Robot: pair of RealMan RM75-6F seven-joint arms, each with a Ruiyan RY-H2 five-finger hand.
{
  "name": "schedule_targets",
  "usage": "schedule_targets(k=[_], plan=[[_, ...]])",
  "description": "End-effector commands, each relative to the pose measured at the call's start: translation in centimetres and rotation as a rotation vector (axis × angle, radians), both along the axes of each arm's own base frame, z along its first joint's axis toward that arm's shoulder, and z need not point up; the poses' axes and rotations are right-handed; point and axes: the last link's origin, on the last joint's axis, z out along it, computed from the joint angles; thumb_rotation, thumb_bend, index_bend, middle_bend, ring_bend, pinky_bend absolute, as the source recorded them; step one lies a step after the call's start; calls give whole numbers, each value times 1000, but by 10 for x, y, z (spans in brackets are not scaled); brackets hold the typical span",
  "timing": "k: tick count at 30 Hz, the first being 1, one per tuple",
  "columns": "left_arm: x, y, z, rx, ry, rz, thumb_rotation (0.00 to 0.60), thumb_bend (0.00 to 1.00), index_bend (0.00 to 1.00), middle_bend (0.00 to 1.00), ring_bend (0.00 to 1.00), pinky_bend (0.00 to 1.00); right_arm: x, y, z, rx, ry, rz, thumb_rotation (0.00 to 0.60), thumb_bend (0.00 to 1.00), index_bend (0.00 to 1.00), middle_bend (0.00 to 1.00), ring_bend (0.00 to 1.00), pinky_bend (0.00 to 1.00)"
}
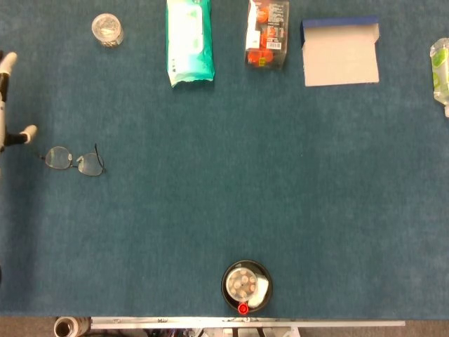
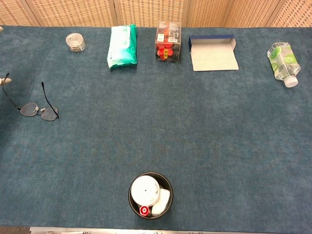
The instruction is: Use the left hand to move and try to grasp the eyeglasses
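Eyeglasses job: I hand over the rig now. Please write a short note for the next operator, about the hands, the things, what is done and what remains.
Left hand: only its fingers show at the table's left edge, spread, holding nothing, one touching the eyeglasses' left temple.
Right hand: not in view.
Eyeglasses: flat on the blue table, temples unfolded, left side.
Done: nothing grasped.
Left: bring the left hand over the eyeglasses and try the grasp.
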Motion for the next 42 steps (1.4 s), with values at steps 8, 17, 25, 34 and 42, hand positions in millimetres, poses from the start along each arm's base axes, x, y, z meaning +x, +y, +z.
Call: schedule_targets(k=[8,17,25,34,42], plan=[[17,-6,-27,-47,-17,-45,600,144,0,0,0,66,0,1,2,-5,-4,3,600,655,440,436,413,550],[18,-7,-50,-87,-17,-55,600,144,0,0,0,66,1,2,5,-14,-12,8,600,655,440,436,413,550],[16,-9,-66,-105,-28,-63,600,144,0,0,0,66,2,3,6,-15,-14,10,600,655,440,436,413,550],[12,-13,-79,-15,-61,-161,600,144,0,0,0,66,2,3,7,-16,-18,12,600,655,440,436,413,550],[4,-14,-90,-32,-38,-176,600,144,0,0,0,66,2,4,8,-19,-17,15,600,655,440,436,413,550]])
